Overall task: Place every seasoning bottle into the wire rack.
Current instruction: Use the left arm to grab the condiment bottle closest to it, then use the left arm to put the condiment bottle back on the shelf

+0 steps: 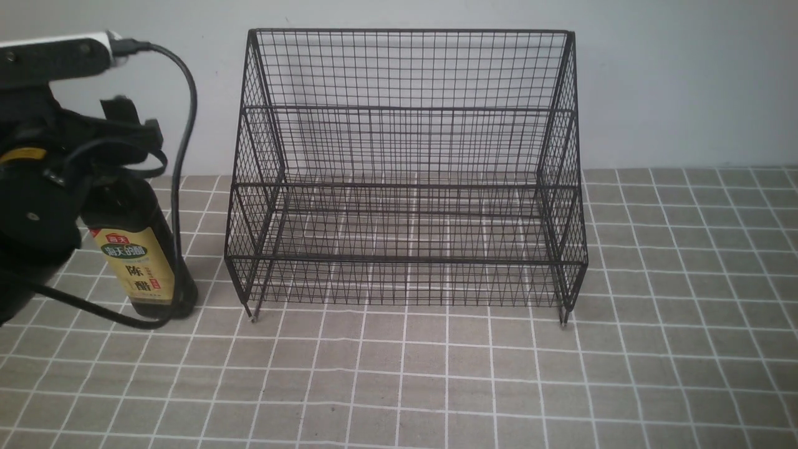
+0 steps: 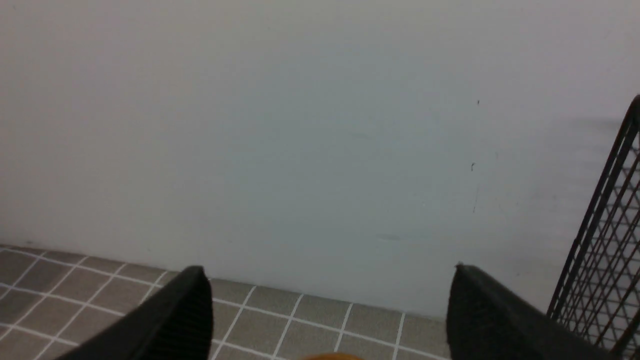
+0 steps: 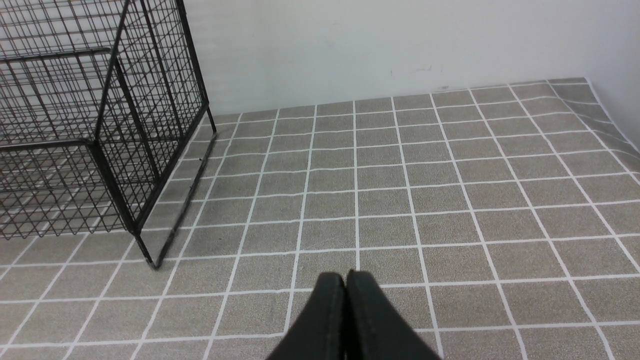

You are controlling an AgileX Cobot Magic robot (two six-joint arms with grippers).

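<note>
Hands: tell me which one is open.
The left hand: its wrist view shows the two fingers standing wide apart. The right hand has its fingers pressed together, shut.

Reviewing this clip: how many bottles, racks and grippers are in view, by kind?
Tall clear plastic seasoning bottle, dark liquid, tan label: 1
Large black metal wire-mesh rack: 1
Black grippers, left gripper and right gripper: 2
Total: 4

Metal wire rack (image 1: 405, 185), glossy bottle (image 1: 134, 265), perhaps matt cloth (image 1: 654, 349)
</note>
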